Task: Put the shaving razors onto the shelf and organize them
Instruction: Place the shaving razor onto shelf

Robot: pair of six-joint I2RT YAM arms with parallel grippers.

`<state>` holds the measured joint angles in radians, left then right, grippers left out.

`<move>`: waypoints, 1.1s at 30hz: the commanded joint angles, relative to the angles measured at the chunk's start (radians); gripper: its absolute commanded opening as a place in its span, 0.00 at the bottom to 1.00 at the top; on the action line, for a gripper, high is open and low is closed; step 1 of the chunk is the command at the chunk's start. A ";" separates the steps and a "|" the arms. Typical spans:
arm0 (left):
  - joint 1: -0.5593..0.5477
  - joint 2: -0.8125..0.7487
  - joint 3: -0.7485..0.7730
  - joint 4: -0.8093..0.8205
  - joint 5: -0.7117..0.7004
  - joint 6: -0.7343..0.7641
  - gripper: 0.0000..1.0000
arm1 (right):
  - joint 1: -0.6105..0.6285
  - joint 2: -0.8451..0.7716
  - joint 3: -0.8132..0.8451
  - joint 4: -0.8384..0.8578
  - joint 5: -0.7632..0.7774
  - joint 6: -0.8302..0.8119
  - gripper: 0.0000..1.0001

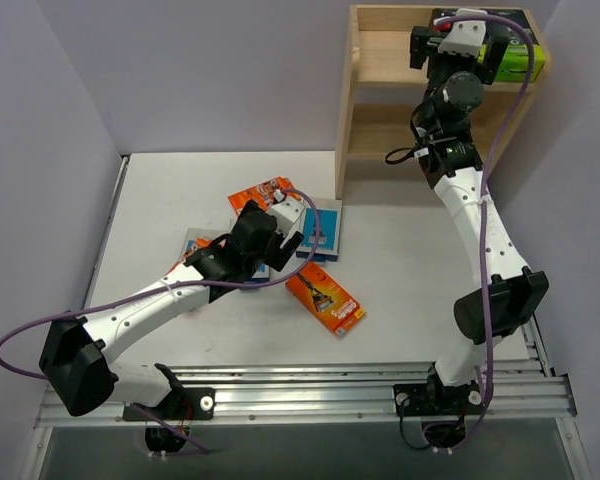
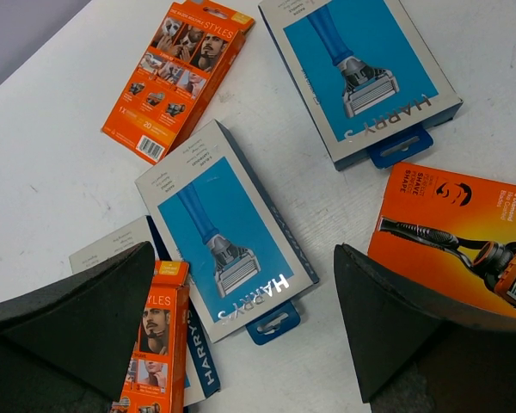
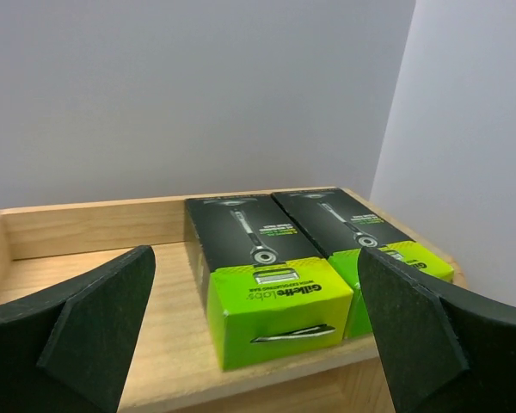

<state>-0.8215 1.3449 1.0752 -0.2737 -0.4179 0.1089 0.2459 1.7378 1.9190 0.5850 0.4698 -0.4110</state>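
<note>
The left tool (image 2: pixel 245 297) hangs spread wide over the loose packs on the surface (image 1: pixel 170 190). It straddles a blue card (image 2: pixel 219 245) with orange packs (image 2: pixel 176 77) at its 11, 3 and 7 o'clock, likely lined up for the next pick. At the surface's 1 o'clock the right tool (image 3: pixel 254 292), also spread and empty, faces two black boxes (image 3: pixel 262 258) set side by side at the 3 o'clock end of the shelf (image 3: pixel 86 228), leaving room for the rest.

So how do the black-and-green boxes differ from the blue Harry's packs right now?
The black-and-green boxes sit on the top tier of the shelf; the blue Harry's packs lie on the table. The boxes are lined up side by side; the packs are scattered at different angles. The boxes look thicker, the packs flatter. Both lie flat.
</note>
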 commanded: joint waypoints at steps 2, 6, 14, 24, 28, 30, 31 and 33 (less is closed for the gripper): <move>0.004 -0.015 0.040 0.024 -0.045 0.005 0.94 | 0.047 -0.151 -0.076 0.007 -0.077 0.078 1.00; 0.010 -0.073 0.009 0.067 -0.090 0.024 0.94 | 0.090 -0.256 -0.191 -0.109 -0.114 0.159 0.99; 0.044 -0.142 -0.011 0.091 -0.133 0.051 0.94 | 0.104 -0.311 -0.201 -0.313 -0.076 0.389 0.46; 0.062 -0.234 -0.027 0.102 -0.111 0.037 0.94 | 0.108 -0.081 0.073 -0.407 -0.014 0.459 0.23; 0.064 -0.236 -0.018 0.090 -0.082 0.017 0.94 | 0.107 0.000 0.164 -0.404 0.013 0.454 0.25; 0.062 -0.237 -0.015 0.084 -0.065 0.005 0.94 | 0.108 0.052 0.222 -0.410 0.033 0.448 0.25; 0.062 -0.239 -0.015 0.080 -0.059 0.002 0.94 | 0.108 0.069 0.241 -0.412 0.039 0.443 0.26; 0.062 -0.242 -0.014 0.080 -0.047 -0.008 0.94 | 0.107 0.120 0.296 -0.416 0.062 0.431 0.27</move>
<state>-0.7628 1.1244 1.0451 -0.2207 -0.4973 0.1299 0.3534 1.8336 2.1231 0.1368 0.4747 0.0288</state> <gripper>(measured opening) 0.941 0.264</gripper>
